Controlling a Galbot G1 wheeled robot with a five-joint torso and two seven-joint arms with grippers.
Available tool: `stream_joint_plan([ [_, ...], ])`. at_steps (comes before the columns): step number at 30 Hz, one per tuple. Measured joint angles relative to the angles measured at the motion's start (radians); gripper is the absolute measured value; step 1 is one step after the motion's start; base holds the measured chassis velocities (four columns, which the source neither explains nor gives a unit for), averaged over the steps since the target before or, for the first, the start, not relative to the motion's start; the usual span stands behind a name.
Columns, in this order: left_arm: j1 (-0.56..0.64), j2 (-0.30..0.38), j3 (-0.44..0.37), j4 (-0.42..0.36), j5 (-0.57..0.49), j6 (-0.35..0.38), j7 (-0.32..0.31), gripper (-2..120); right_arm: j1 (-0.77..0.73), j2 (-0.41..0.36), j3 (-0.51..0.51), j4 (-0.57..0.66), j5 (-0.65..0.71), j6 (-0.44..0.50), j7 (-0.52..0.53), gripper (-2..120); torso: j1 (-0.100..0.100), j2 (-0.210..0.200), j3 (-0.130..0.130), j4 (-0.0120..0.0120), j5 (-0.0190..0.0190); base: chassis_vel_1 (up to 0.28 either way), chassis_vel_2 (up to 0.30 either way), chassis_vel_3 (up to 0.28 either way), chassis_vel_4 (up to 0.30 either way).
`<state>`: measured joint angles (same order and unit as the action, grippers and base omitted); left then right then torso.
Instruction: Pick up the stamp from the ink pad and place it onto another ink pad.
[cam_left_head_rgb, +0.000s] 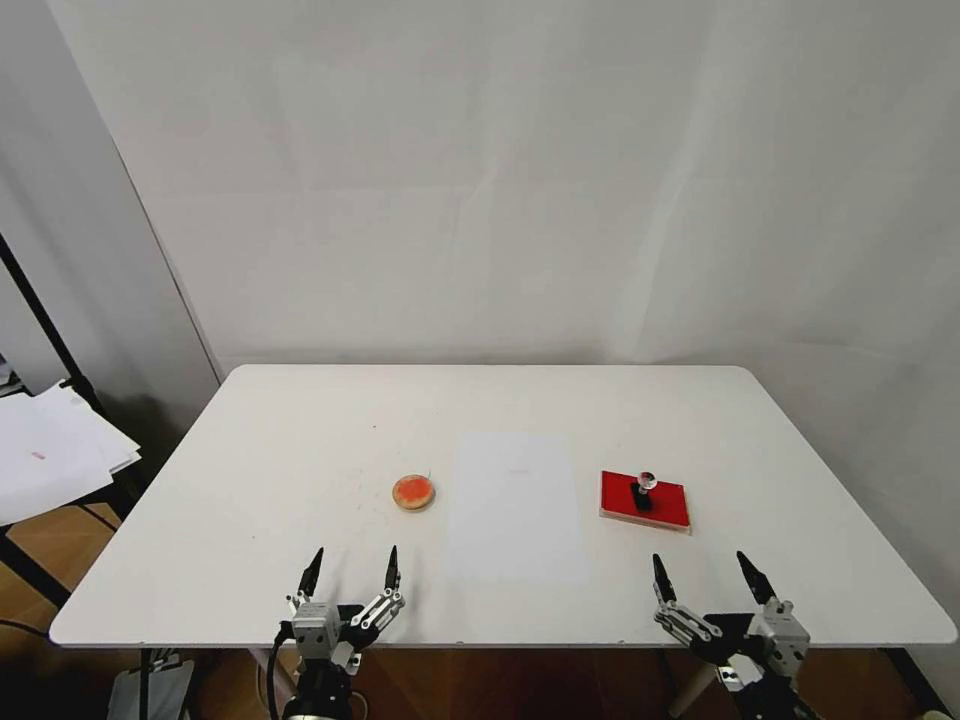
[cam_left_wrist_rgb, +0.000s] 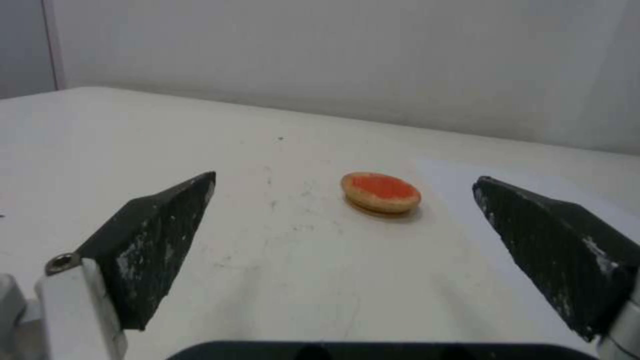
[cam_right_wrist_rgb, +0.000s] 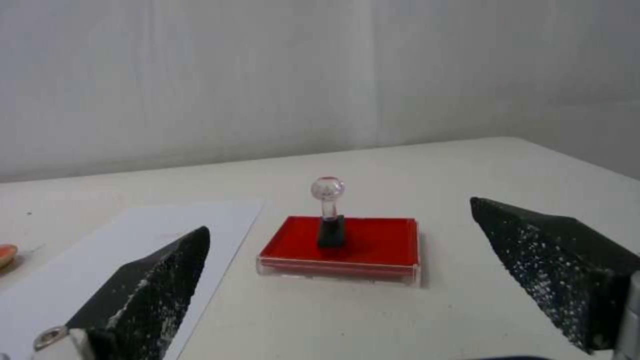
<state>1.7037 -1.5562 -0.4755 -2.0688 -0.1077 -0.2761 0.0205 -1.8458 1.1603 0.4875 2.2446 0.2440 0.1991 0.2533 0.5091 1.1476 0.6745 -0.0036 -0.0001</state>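
Observation:
The stamp (cam_left_head_rgb: 644, 490) (cam_right_wrist_rgb: 329, 220), black-bodied with a clear round knob, stands upright on the red rectangular ink pad (cam_left_head_rgb: 662, 507) (cam_right_wrist_rgb: 380, 245) at the table's right. The other ink pad, a small round tan-rimmed dish with orange-red ink (cam_left_head_rgb: 414, 491) (cam_left_wrist_rgb: 381, 191), lies left of centre. My right gripper (cam_left_head_rgb: 710, 576) (cam_right_wrist_rgb: 340, 240) hovers open near the front edge, a little short of the red pad, nothing between its fingers. My left gripper (cam_left_head_rgb: 352, 570) (cam_left_wrist_rgb: 343, 195) is open too, at the front edge just short of the round dish.
A white sheet of paper (cam_left_head_rgb: 515, 505) lies flat between the two pads. The white table (cam_left_head_rgb: 250, 470) ends at a plain wall behind. Left of the table, a dark rack holds loose papers (cam_left_head_rgb: 50, 450).

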Motion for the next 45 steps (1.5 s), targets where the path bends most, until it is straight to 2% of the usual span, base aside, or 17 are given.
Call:
stream_joint_plan([
  [11, 0.000, 0.000, 0.000, 0.000, 0.000, 0.000, 0.000, 102, 0.018, 0.008, -0.009, -0.015, 0.001, -0.004, 0.000, 100, 0.000, 0.000, 0.000, 0.0000, 0.0000, 0.000, 0.000, 0.000, 0.000],
  [17, 0.000, 0.000, 0.000, 0.000, 0.000, 0.000, 0.000, 102, 0.088, 0.020, -0.021, -0.047, 0.031, -0.045, -0.004, 100, 0.000, 0.000, 0.000, 0.0000, 0.0001, 0.000, 0.000, 0.000, 0.000],
  [31, 0.000, 0.000, 0.000, 0.000, 0.000, 0.000, 0.000, 102, 0.255, -0.042, -0.033, -0.127, 0.139, -0.089, -0.027, 100, 0.000, 0.000, 0.000, 0.0000, 0.0000, 0.000, 0.000, 0.000, 0.000],
  [39, 0.000, 0.000, 0.000, 0.000, 0.000, 0.000, 0.000, 102, 0.364, -0.065, -0.084, -0.237, 0.173, -0.091, -0.031, 100, 0.000, 0.000, 0.000, 0.0000, 0.0001, 0.000, 0.000, 0.000, 0.000],
  [45, 0.000, 0.000, 0.000, 0.000, 0.000, 0.000, 0.000, 102, 0.407, -0.079, -0.116, -0.273, 0.195, -0.092, -0.033, 100, 0.000, 0.000, 0.000, 0.0000, 0.0000, 0.000, 0.000, 0.000, 0.000],
])
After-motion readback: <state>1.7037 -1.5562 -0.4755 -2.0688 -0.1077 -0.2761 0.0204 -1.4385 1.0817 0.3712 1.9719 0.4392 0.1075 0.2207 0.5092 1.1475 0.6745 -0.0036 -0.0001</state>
